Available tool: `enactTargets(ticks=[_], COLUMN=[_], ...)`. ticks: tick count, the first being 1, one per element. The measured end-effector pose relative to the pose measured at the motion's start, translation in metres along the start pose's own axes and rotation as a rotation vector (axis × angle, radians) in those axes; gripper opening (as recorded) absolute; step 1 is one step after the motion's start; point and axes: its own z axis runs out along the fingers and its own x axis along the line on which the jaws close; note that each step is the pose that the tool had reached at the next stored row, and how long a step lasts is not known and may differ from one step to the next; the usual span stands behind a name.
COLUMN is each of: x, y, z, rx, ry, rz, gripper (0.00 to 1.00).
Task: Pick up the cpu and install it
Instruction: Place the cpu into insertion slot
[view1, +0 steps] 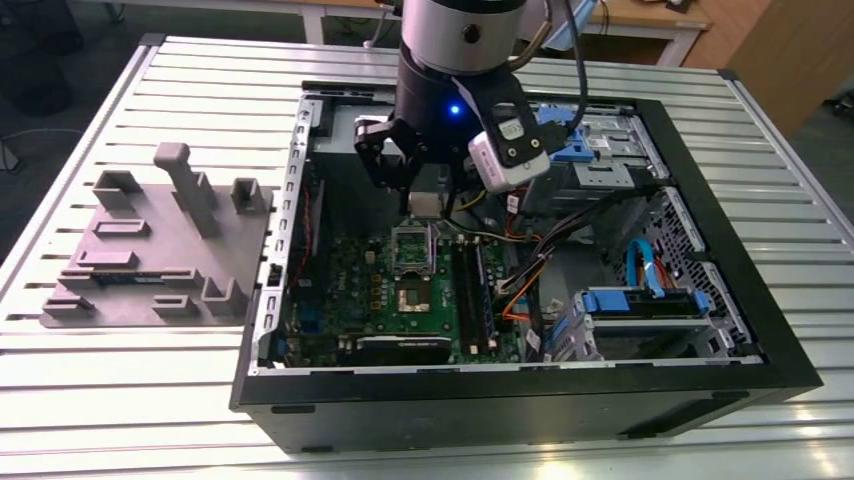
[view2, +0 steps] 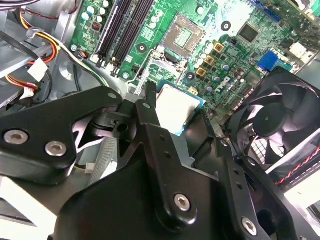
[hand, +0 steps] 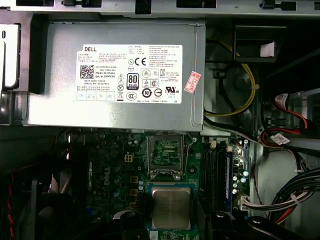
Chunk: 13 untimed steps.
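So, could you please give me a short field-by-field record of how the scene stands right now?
gripper: shut on the cpu, inside the open computer case
cpu: held flat above the motherboard, not in the socket
socket: empty, contacts exposed, near the power supply
grey tray: on the table, to the exterior view's left of the case

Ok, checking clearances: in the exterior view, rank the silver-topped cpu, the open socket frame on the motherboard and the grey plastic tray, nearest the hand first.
1. Small square silver-topped cpu: held in the hand.
2. Open metal socket frame: on the green motherboard, below the hand.
3. Grey plastic tray: outside the case, at the exterior view's left.
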Motion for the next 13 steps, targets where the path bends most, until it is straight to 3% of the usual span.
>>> enactTargets(ticks=[13], x=[-0.0001], y=[-0.0019], z=[0.0005], rx=[0.0002], ry=[-0.0002], rz=[0.0], gripper=[0.47])
